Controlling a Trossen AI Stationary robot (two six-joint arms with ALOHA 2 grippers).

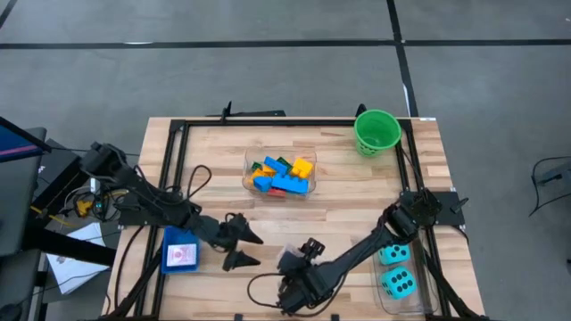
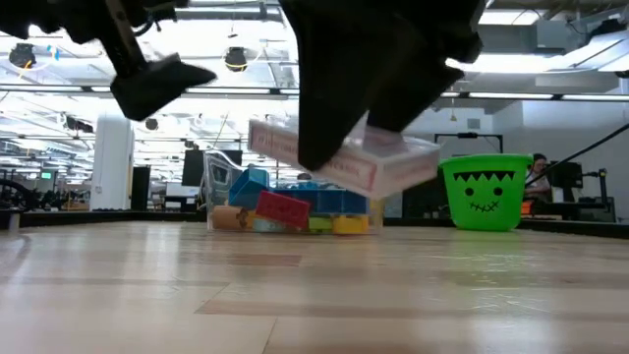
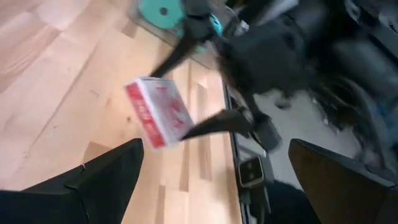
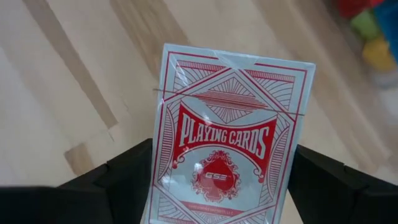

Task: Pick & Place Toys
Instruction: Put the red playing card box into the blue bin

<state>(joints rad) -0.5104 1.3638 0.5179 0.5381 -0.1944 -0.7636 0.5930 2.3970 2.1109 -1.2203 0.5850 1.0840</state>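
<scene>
Two arms: both low over the near half of the desk (image 1: 339, 192).
Left gripper (image 1: 243, 246): fingers spread wide, nothing between them, beside the blue tray (image 1: 181, 253).
Right gripper (image 1: 299, 259): fingers clamped on the playing-card box (image 4: 227, 143), lifted clear of the desk.
Clear tub (image 1: 280, 173): mid-desk, holding coloured bricks (image 1: 284, 175).
Dice (image 1: 395, 269): two, teal, in the right-edge tub.

A light wooden plank table (image 1: 330, 209) framed by black rails carries a clear plastic tub (image 1: 279, 175) of coloured bricks near its middle; a green bucket (image 1: 376, 132) at one far corner; a blue tray (image 1: 181, 251); a clear tub (image 1: 399, 275) with two teal dice.
</scene>
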